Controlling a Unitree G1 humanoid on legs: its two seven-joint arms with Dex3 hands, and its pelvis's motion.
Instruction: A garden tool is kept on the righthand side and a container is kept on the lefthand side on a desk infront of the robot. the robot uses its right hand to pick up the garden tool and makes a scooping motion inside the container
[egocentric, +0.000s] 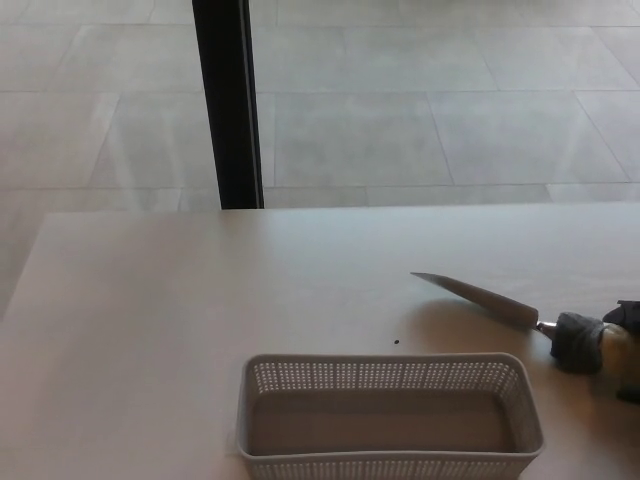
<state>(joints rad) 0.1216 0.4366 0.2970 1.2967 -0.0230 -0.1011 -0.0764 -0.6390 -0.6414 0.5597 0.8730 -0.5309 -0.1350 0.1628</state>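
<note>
A pale grey counter holds a grey perforated plastic rectangular basket at the near edge. To its right lies a narrow pointed metal garden trowel with a grey collar, blade pointing left. The right robot hand shows only as a black sliver at the trowel's handle; its grip cannot be told.

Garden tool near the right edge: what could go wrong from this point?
The garden tool lies with its handle at the frame's right edge, where only a sliver of the right hand shows, so a grasp may land off-centre. Its pointed blade aims away from the container; swinging it over could clip the perforated rim.
</note>
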